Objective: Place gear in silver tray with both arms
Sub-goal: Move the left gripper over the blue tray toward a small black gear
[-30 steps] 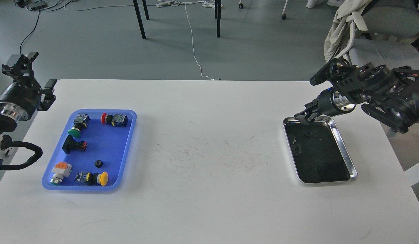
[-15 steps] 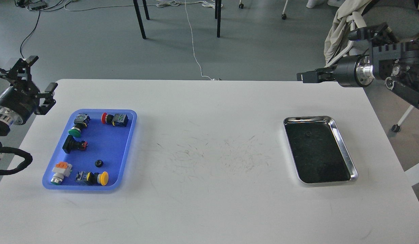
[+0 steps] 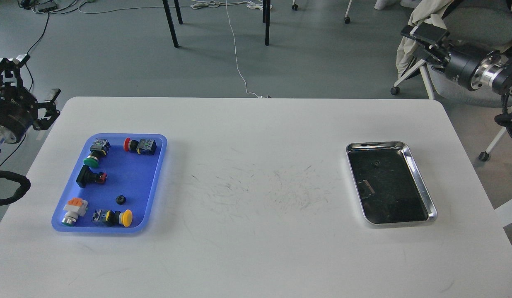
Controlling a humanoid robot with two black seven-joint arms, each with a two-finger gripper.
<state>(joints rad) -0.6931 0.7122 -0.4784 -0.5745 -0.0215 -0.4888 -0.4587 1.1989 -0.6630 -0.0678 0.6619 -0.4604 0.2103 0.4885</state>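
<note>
Small dark gear (image 3: 376, 163) sits near far end of silver tray (image 3: 421, 186) on table's right; left gripper (image 3: 34, 89) spread wide w/ nothing held, right gripper (image 3: 421, 33) off-table, can't tell opening.

head view — high, facing forward-down | covers most of white table (image 3: 256, 256) and floor beyond — mid-range

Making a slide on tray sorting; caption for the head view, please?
Both grippers, left and right, raised off the table; small gear in silver tray.
</note>
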